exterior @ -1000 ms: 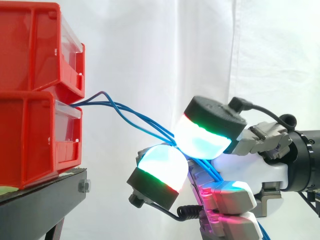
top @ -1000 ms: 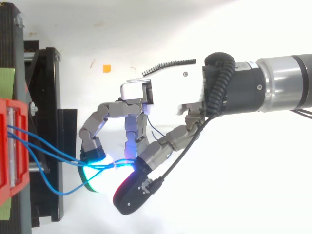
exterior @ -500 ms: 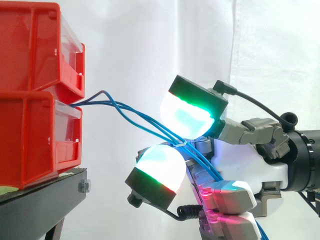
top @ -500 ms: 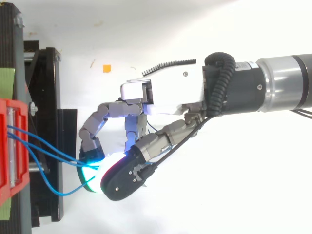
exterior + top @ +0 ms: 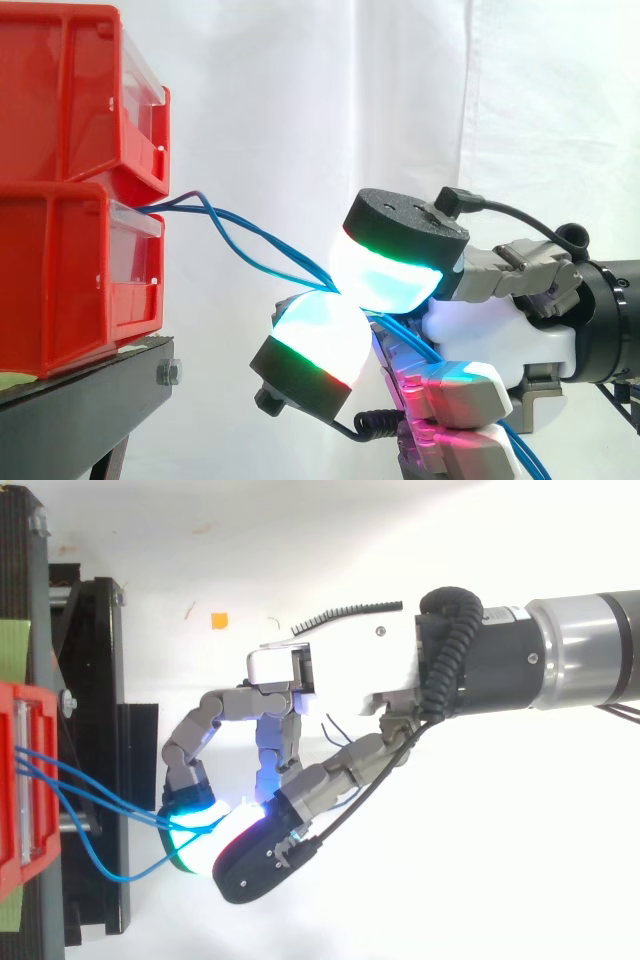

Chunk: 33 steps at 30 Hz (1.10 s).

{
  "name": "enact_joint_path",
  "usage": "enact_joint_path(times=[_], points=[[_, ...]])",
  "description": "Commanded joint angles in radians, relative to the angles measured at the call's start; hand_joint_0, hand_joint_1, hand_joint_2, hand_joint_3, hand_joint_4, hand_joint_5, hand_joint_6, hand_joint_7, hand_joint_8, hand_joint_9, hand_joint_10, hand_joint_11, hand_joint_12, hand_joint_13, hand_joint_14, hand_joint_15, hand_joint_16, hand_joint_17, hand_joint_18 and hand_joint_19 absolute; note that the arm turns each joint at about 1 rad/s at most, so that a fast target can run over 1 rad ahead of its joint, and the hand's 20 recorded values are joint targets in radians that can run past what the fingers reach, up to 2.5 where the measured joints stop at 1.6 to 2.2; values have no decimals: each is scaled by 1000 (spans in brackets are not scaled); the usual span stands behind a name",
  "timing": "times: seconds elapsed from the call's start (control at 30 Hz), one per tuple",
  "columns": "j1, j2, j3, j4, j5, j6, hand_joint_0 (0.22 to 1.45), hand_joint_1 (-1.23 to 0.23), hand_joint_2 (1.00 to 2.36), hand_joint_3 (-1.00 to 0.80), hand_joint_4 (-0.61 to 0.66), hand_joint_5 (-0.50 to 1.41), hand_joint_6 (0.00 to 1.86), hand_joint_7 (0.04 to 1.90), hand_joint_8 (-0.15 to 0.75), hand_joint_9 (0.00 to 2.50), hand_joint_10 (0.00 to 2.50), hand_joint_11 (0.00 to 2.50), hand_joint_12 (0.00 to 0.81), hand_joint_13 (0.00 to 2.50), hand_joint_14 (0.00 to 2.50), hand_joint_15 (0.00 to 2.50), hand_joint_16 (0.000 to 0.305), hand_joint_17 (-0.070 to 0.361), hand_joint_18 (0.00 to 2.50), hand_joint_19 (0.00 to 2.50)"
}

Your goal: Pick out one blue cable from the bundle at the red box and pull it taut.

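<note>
Cables (image 5: 300, 258) run out of the gap between the two stacked red bins, from the lip of the lower box (image 5: 70, 270), and slope down and away to the hand (image 5: 500, 335). That line is the one that matters: the box at one end, the hand at the other, the long axis of the strands pointing almost straight along the arm. The hand is clamped on the cables, with two glowing pads (image 5: 385, 275) pressed together over the point where the strands meet. Several blue strands seem to pass through that pinch, and I cannot tell whether just one is truly caught. Beyond the pads the cables trail on through the hand and drop below it.

Nothing is taut yet. From above, the strands bow between box and pads, and one loop (image 5: 110, 865) hangs loose over the stand (image 5: 100, 680).

A pull, in my judgement, wants to go directly away from the box, back along the arm. The room is there, open space behind the hand. The tight side is the stand's edge, just beside the pads.
</note>
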Motion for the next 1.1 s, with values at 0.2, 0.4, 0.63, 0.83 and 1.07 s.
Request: enact_joint_path(times=[0.2, 0.4, 0.63, 0.83, 1.07], points=[[0, 1, 0, 0, -1, 0, 591, -704, 1000, -500, 78, -143, 929, 887, 327, 1334, 25, 780, 382, 1326, 22, 645, 55, 123, 1185, 627], [0, -1, 0, 0, -1, 0, 600, -356, 1000, -500, 55, -120, 883, 924, 334, 1418, 25, 768, 385, 1355, 23, 647, 54, 122, 1196, 669], [0, -1, 0, 0, -1, 0, 628, -419, 1003, -467, 71, -107, 863, 961, 339, 1432, 25, 766, 392, 1361, 23, 653, 55, 124, 1211, 673], [0, -1, 0, 0, -1, 0, 598, -550, 1021, -203, 64, -105, 868, 1040, 352, 1435, 26, 773, 401, 1355, 23, 642, 56, 127, 1220, 662], [0, -1, 0, 0, -1, 0, 595, -658, 1015, -103, 75, -101, 890, 1032, 386, 1443, 21, 752, 436, 1381, 21, 609, 66, 148, 1304, 585]])
